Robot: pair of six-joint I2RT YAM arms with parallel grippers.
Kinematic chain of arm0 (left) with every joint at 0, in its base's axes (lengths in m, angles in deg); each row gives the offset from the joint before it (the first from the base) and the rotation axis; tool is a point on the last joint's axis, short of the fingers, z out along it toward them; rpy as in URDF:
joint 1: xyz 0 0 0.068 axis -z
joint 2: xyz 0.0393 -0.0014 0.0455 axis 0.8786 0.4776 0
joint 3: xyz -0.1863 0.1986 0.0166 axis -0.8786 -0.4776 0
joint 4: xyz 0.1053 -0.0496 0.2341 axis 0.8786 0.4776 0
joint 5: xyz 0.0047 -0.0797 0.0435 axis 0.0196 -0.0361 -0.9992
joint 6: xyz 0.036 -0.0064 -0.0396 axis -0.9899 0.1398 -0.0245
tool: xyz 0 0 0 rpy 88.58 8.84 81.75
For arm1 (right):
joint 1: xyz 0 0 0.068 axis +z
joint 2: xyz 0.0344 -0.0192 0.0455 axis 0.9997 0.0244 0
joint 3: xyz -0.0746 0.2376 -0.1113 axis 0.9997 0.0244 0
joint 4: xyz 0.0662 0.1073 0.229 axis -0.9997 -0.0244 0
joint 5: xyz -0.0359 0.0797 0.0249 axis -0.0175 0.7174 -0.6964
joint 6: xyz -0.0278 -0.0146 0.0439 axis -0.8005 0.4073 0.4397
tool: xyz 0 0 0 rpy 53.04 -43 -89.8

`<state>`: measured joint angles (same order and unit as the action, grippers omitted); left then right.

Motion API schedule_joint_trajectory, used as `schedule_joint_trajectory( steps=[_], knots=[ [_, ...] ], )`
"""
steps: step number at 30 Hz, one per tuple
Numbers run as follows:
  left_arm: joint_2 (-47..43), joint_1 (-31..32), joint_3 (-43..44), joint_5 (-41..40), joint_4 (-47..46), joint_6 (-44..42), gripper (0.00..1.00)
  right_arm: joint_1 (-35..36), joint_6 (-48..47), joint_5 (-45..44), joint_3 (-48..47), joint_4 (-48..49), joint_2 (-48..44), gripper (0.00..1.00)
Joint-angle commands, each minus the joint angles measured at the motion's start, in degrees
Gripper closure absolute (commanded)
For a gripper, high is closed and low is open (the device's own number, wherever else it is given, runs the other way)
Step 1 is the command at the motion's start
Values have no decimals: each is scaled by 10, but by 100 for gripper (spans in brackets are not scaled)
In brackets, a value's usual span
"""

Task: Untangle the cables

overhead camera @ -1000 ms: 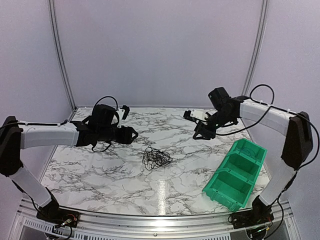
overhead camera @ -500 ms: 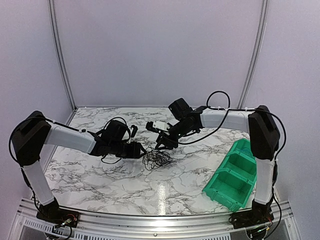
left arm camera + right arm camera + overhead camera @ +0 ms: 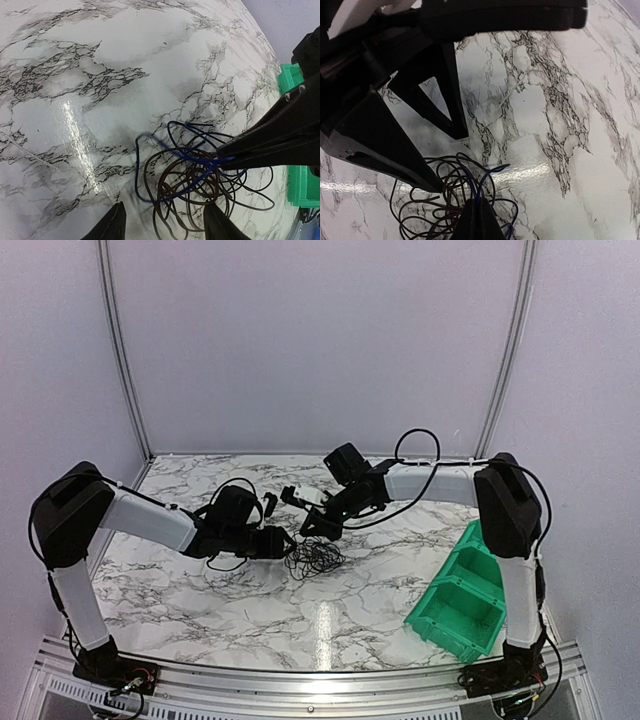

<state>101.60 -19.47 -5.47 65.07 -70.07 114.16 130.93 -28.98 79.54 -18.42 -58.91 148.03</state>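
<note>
The cables [image 3: 316,558] lie as a small loopy tangle of thin black, brown and blue wires on the marble table. My right gripper [image 3: 312,531] is down at the tangle's far edge. In the right wrist view it [image 3: 476,206] is shut on a blue wire loop [image 3: 487,180]. In the left wrist view its dark fingers [image 3: 270,145] pinch that blue wire. My left gripper [image 3: 284,541] is at the tangle's left side, open. Its two fingertips [image 3: 117,222] straddle the tangle [image 3: 200,182] low over the table. They also show in the right wrist view [image 3: 395,140].
A green bin [image 3: 470,590] with several compartments stands at the front right, and its edge shows in the left wrist view [image 3: 289,80]. The marble table [image 3: 200,590] is bordered by white walls at the back and sides.
Both arms have swung in from the sides to the tangle. The right gripper has come down onto its far edge and shut on a blue wire. The left gripper has closed in from the left.
</note>
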Motion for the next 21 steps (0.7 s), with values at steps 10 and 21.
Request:
schedule_joint_trajectory(
  steps=[10,21],
  knots=[
    [35,-1,17,12,-83,-17,79,-3,83,158,-22,-4,-100,100],
    [-21,-1,-45,8,-98,-25,93,-4,104,201,-77,-25,-146,99]
  ],
)
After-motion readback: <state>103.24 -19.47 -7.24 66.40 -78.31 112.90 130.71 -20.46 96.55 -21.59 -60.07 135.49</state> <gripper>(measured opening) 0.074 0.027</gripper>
